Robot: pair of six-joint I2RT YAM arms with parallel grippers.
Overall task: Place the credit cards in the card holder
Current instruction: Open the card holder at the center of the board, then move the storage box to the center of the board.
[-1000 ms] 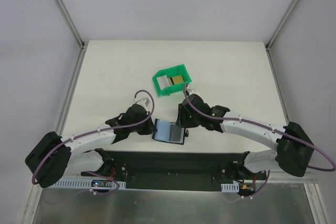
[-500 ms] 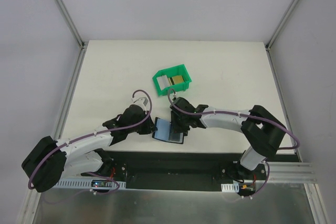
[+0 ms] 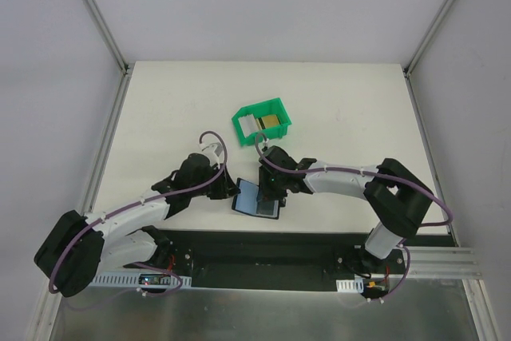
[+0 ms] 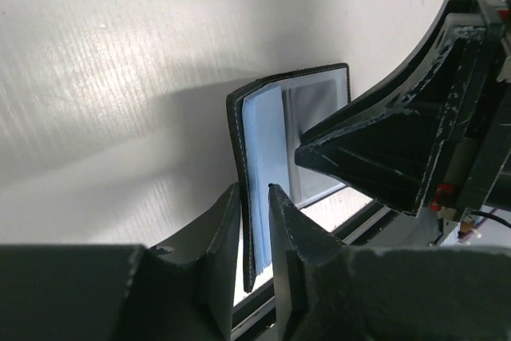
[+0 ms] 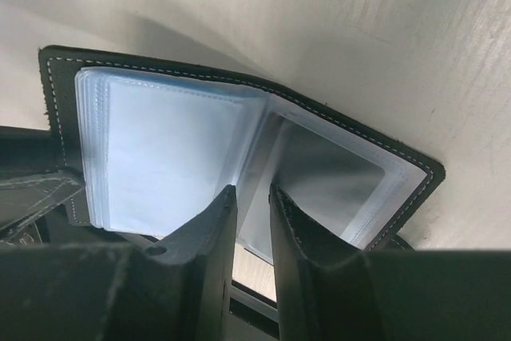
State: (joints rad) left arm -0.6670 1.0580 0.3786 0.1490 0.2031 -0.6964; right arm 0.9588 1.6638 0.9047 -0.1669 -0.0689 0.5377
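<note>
While open, holder [image 4: 263, 129] in left gripper [image 4: 254, 201]

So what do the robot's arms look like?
The left arm and right arm have white links and chunky black joints. A purple cable loops along each. The left gripper and right gripper are black, two fingers each, scuffed whitish.

Both arms are the same build. The left arm [image 3: 132, 213] and right arm [image 3: 339, 185] are white tube links with chunky black joint housings, the biggest a black block [image 3: 399, 197] partway along each. A purple cable [image 3: 343, 168] runs along each one's links.

The left claw [image 4: 254, 193] and right claw [image 5: 251, 193] have matte black, angular fingers with a grainy printed look. From the left wrist, the right claw's body shows white scuffs, a small red part [image 4: 444, 193] and thin wires.
</note>
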